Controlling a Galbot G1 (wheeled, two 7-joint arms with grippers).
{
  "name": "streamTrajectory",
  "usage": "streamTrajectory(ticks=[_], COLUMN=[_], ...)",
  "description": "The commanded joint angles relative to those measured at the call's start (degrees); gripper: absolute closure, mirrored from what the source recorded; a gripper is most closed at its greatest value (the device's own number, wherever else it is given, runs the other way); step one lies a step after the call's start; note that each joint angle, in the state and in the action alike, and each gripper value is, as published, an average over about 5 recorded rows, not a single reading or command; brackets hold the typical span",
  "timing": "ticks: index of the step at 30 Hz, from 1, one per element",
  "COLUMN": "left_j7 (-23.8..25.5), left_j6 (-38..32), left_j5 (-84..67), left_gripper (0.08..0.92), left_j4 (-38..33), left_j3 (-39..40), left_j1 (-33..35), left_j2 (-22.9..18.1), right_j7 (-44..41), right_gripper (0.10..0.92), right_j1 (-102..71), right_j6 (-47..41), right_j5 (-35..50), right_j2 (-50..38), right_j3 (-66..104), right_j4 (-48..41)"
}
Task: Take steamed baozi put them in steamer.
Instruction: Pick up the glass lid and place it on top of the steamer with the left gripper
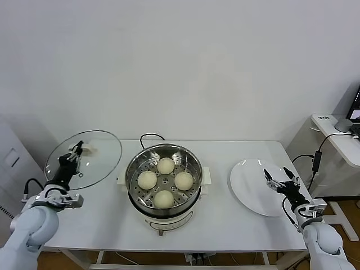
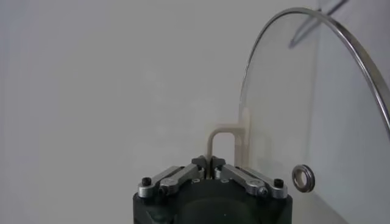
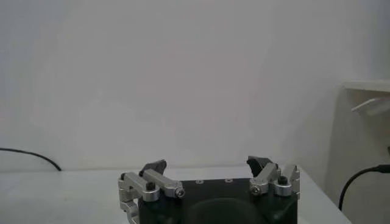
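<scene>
Baozi point(image 1: 165, 165): all four on the perforated tray inside the steamer point(image 1: 134, 168), table centre. Left gripper point(image 1: 75, 152) at 9 o'clock of steamer, clamped on handle point(image 2: 220, 139) of glass lid point(image 1: 101, 152), lid held up, tilted. Right gripper point(image 1: 281, 180) at 3 o'clock over white plate point(image 1: 247, 183), fingers spread, holding nothing.

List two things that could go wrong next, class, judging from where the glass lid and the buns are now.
1. The left claw pinches only the thin handle of the glass lid, held tilted in the air; it might slip or swing.
2. Lowered off-centre, the lid could strike the steamer rim or press the four baozi.
</scene>
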Motion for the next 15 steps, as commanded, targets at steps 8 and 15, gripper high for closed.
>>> streamTrajectory(ticks=[8, 15], left_j7=[13.87, 14.94], left_j6=[32.47, 35.23], left_j5=[14.84, 19.27], left_gripper=[0.895, 0.895], left_j4=[-17.53, -16.09], left_j3=[25.72, 31.50], left_j1=[-8.26, -11.36], left_j2=[-0.39, -4.54], right_j7=[0.01, 0.01], right_gripper=[0.203, 0.203], right_j1=[0.23, 0.23], right_j6=[-0.16, -0.19], right_j5=[-0.01, -0.06], right_j2=[-0.25, -0.49], right_j3=[0.11, 0.20], right_j4=[-0.01, -0.45])
